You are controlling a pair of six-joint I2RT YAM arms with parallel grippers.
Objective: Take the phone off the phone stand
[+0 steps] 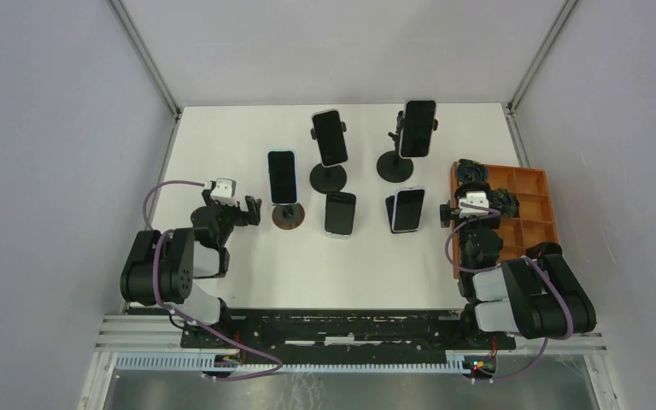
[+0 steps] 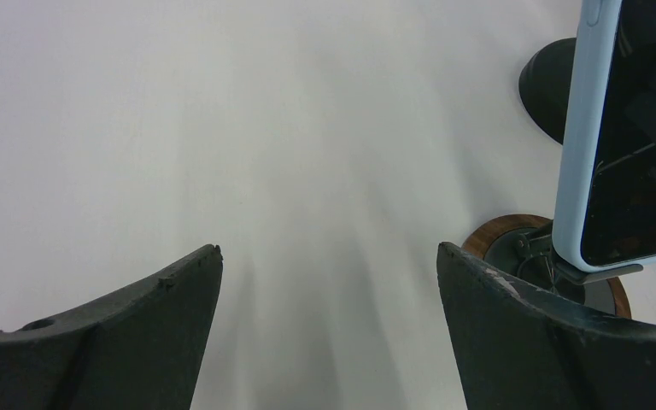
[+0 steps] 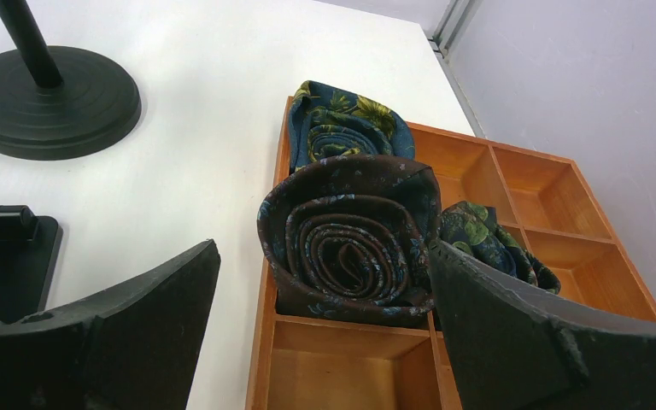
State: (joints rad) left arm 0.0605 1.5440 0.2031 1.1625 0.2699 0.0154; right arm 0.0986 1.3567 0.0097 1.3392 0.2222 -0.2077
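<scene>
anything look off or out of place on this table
Nothing is toppled or spilled: the phones all sit on their stands. The one misfit is the wooden tray of rolled ties at the far right, unrelated to the phones.

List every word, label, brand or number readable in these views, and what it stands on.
No text is readable in any view.
The light blue phone on its stand has a dark, blank screen, as do the other phones.
The wooden tray and patterned rolled ties carry no lettering.
</scene>
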